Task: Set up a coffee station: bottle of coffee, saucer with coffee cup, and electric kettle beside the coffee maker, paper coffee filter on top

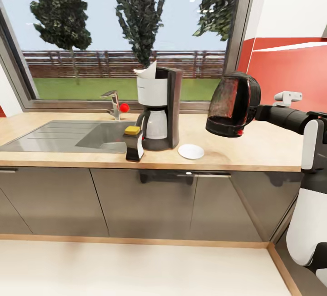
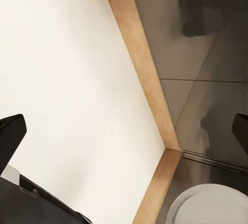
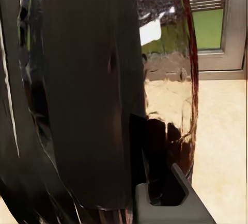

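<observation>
**Kettle held in the air beside the coffee maker**

Right end effector (image 1: 260, 110) grips the electric kettle (image 1: 232, 104) by its handle side and holds it above the surface (image 1: 254, 150), to the right of the coffee maker (image 1: 159, 107). The paper coffee filter (image 1: 147, 71) sits on top of the coffee maker. The bottle of coffee (image 1: 134, 143) stands just left of it, the saucer (image 1: 190, 151) just right. Left end effector (image 2: 124, 133) is spread open.
</observation>
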You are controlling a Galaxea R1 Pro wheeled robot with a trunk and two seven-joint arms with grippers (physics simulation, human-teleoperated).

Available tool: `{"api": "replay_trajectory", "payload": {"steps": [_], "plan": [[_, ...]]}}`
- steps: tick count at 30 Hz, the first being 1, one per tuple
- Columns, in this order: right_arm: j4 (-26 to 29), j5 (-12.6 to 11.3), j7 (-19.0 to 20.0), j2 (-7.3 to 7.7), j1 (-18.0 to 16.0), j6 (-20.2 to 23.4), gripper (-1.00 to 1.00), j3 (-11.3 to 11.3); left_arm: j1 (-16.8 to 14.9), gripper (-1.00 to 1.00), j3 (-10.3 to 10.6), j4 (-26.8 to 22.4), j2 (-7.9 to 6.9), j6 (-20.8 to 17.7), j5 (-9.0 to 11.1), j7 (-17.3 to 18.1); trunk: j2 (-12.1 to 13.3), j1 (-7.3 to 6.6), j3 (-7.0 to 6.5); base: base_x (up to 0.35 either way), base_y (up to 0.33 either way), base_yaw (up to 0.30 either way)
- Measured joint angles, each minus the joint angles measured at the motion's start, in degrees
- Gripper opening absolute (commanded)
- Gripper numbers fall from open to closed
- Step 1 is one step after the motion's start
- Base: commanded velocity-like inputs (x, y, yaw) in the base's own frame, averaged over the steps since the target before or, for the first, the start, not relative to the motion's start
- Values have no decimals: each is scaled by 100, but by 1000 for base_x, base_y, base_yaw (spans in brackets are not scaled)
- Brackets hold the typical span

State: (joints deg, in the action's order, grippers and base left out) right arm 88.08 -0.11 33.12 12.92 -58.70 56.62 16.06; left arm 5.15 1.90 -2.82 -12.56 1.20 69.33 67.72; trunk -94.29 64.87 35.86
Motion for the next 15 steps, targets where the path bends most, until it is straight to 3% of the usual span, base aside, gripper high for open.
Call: {"api": "replay_trajectory", "payload": {"steps": [15], "plan": [[1, 2, 3, 0, 37, -11, -100, -3, 0, 100, 0, 0, 0, 0, 0, 0, 0, -1, 0, 104, -3, 0]]}}
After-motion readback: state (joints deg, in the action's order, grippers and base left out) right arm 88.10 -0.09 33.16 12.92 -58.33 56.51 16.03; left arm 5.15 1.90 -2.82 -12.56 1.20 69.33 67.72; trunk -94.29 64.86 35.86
